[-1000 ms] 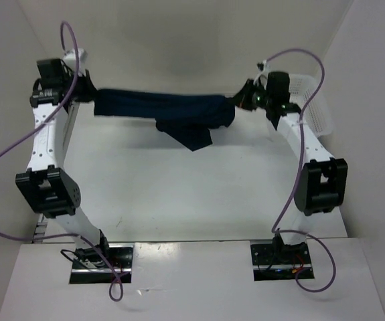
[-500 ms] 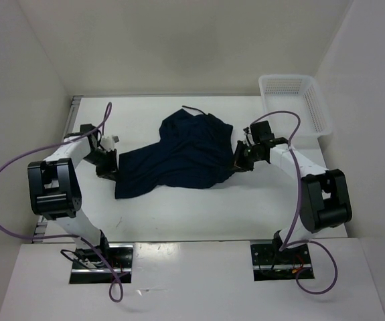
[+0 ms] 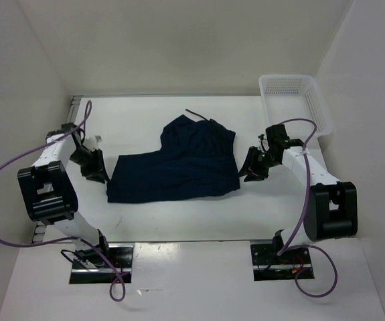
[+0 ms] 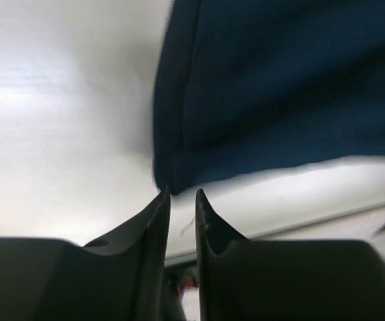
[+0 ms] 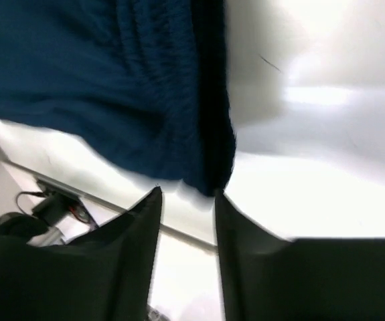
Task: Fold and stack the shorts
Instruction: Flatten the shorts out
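Note:
The dark navy shorts (image 3: 179,167) lie spread on the white table, one leg reaching left, waist to the right, and the thin drawstring (image 3: 195,115) pokes out at the far edge. My left gripper (image 3: 100,177) sits low just left of the leg's corner. In the left wrist view its jaws (image 4: 181,194) stand a narrow gap apart, empty, with the shorts' corner (image 4: 279,87) just beyond the tips. My right gripper (image 3: 248,175) sits just right of the shorts. In the right wrist view it (image 5: 187,194) is open and empty, the shorts' edge (image 5: 112,80) just past its tips.
A white mesh basket (image 3: 291,78) stands at the back right corner of the table. White walls close the table in on the left, back and right. Purple cables loop from both arms.
One second ago both grippers held the shorts stretched in the air at the back. They came down and toward the front, let go, and drew apart; the shorts now lie spread out.

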